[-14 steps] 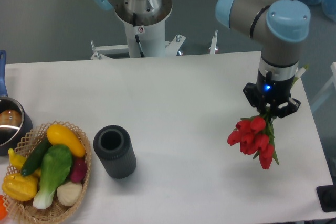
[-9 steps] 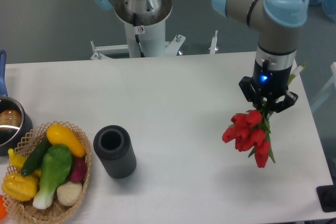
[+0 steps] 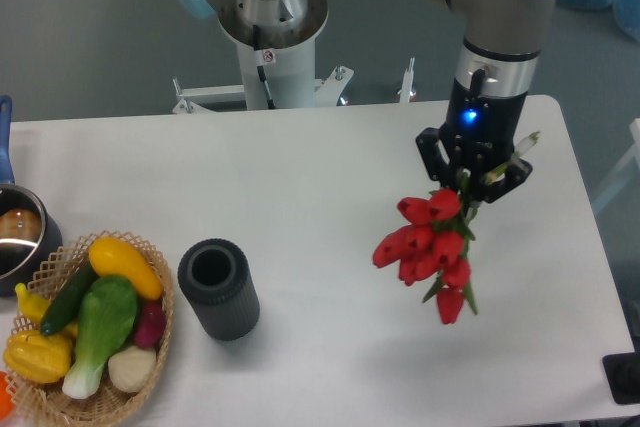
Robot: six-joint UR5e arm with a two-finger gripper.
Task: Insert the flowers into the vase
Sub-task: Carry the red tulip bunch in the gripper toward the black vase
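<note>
Since the earlier frames the gripper [image 3: 468,179] has been carried leftward and up in the picture, away from the right edge of the counter [image 3: 330,177], and the flowers [image 3: 428,247] have been carried along with it; the arm's wrist now sits higher in the view, and the bunch hangs over the counter's right-centre rather than near its right border. The gripper is seen closed around the green stems of the flowers, with the stem ends sticking out to the upper right past the fingers. The red buds hang below and to the left of the gripper, pointing down, and a faint shadow is cast on the counter beneath them, so the bunch is held clear of the surface. A blue light is lit on the gripper body.

The vase [image 3: 218,288] is left standing upright on the counter's lower left part, its round mouth open and facing up, well apart from the flowers. Just beside the vase, on its left, a wicker basket [image 3: 150,367] is seen filled with vegetables, among them a yellow one, a green one and a small dark-red one. At the far left edge a metal pot [image 3: 18,237] with a blue handle is partly cut off by the frame.
</note>
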